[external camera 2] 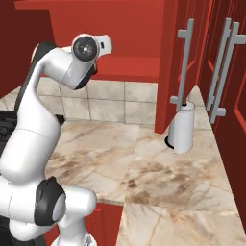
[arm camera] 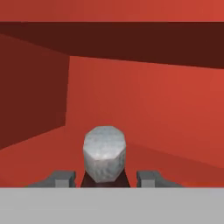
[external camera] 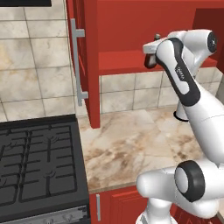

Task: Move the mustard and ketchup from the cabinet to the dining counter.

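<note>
My gripper (arm camera: 105, 177) reaches into the open red cabinet (external camera: 127, 61) at shelf height. Its fingertips (arm camera: 61, 177) stand on either side of a small bottle with a dark red-brown body and a cap that looks pale grey here, the ketchup (arm camera: 104, 153). A thin gap shows on each side of the body, so the gripper is open around it. From the left base view the hand (external camera: 151, 51) sits at the shelf's front with the ketchup cap (external camera: 156, 37) poking up above it. The mustard and the dining counter are out of view.
The cabinet's open door (external camera: 85, 65) with its silver bar handle hangs left of the hand. Below lies a marbled worktop (external camera: 131, 140) with a black stove (external camera: 39, 162) on the left. A white cylinder (external camera 2: 182, 127) stands by the right door (external camera 2: 168, 72). Closed red doors (external camera 2: 226, 72) follow.
</note>
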Tool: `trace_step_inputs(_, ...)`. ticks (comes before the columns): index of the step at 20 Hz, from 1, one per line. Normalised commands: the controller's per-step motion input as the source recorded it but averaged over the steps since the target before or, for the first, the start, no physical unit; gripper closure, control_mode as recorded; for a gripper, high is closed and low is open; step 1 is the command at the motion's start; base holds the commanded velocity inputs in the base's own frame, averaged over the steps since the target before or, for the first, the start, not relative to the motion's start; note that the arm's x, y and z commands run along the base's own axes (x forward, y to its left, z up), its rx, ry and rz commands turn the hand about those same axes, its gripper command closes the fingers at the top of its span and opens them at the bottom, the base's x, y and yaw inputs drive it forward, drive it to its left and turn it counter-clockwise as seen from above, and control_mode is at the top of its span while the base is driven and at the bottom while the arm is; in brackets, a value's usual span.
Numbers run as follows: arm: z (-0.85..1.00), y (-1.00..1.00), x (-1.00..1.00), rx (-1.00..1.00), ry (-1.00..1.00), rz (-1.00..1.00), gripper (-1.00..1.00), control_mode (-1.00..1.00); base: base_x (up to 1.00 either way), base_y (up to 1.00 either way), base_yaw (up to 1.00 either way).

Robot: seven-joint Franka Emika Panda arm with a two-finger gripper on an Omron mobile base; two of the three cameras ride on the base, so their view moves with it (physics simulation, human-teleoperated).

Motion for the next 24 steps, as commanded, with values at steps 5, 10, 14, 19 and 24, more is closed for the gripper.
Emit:
trace_step_inputs(5,0.10,-0.15,-1.00,0.00,0.00,0.03,1.00,-1.00,0.00,0.00,0.00)
trace_step_inputs(10,-0.02,-0.01,-1.00,0.00,0.02,0.01,1.00,-1.00,0.00,0.00,0.00)
trace_step_inputs(14,-0.48,0.00,-0.90,-0.02,0.11,0.00,1.00,-1.00,0.00,0.00,0.00)
trace_step_inputs(19,-0.63,0.00,-0.71,-0.01,0.06,0.02,1.00,-1.00,0.00,0.00,0.00)
trace_step_inputs(24,-0.11,0.00,-0.15,0.00,0.00,0.01,1.00,1.00,-0.77,0.03,0.06)
